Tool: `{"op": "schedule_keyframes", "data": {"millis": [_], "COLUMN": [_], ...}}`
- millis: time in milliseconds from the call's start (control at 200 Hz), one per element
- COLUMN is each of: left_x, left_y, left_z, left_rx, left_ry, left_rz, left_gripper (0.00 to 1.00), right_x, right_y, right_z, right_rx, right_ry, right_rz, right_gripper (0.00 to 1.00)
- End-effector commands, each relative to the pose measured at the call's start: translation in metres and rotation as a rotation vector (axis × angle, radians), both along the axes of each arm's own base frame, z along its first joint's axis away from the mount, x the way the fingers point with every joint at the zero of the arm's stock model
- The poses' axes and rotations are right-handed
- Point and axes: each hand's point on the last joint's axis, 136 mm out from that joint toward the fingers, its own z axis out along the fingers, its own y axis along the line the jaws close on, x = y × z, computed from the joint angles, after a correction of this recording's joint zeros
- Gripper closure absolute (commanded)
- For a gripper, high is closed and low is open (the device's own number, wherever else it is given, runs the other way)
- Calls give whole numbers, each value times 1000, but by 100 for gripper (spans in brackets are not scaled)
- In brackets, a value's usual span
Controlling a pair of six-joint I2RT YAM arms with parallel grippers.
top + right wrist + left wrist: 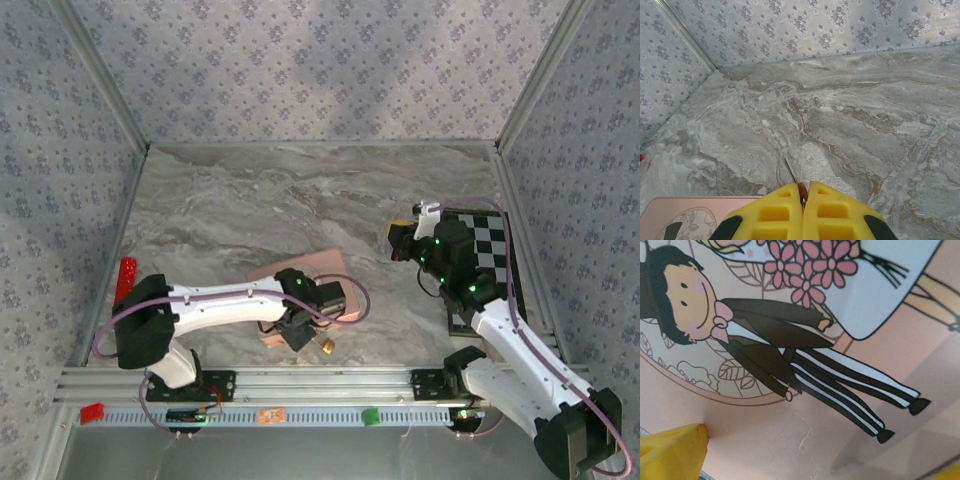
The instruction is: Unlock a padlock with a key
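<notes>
Right wrist: right end effector (802, 192) clenched on the key (790, 171); left end effector (298, 332) spread over the pink tin (305, 266).

The tiny brass-gold padlock (327, 346) lies on the table (250, 200) just before the pink rectangular tin (322, 264); a black-and-white checkered board (485, 245) lies well right, a red plastic cylinder (126, 278) well left.

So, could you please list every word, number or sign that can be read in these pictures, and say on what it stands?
No text can be read in these pictures.
On the pink tin: a drawn groom and flowers, no letters.
On the orange tag at the front rail: some print perhaps, too small to read.
On the key in the right gripper: no marking that can be told.
</notes>
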Motion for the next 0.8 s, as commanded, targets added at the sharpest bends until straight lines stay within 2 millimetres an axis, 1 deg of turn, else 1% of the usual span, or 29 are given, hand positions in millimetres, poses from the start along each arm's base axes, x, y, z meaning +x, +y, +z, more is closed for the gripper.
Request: {"op": "schedule_keyframes", "data": {"millis": [0, 170, 255, 330, 420, 540, 625, 685, 795], "left_x": [33, 72, 92, 111, 139, 178, 202, 213, 224], "left_y": [0, -16, -16, -13, -8, 4, 11, 14, 6], "left_z": [8, 5, 0, 0, 8, 16, 21, 23, 26], "left_rx": [-14, -77, -64, -38, -16, -32, -44, -51, -106], "left_ry": [-71, -98, -101, -125, -181, -234, -259, -266, -285], "left_rz": [40, 72, 82, 74, 71, 108, 134, 152, 160], "left_gripper": [0, 1, 1, 1, 1, 1, 0, 0, 0], "right_x": [1, 2, 2, 2, 1, 1, 0, 0, -1], "right_y": [3, 2, 4, 4, 4, 4, 5, 4, 1], "right_z": [2, -4, -6, -7, -9, -11, -10, -10, -11], "right_rx": [31, 42, 51, 55, 56, 64, 69, 69, 71], "right_ry": [-5, 11, 23, 29, 36, 44, 48, 52, 61], "right_rz": [13, 5, 10, 12, 12, 11, 13, 11, -3], "right_gripper": [100, 100, 100, 100, 100, 100, 100, 100, 100]}}
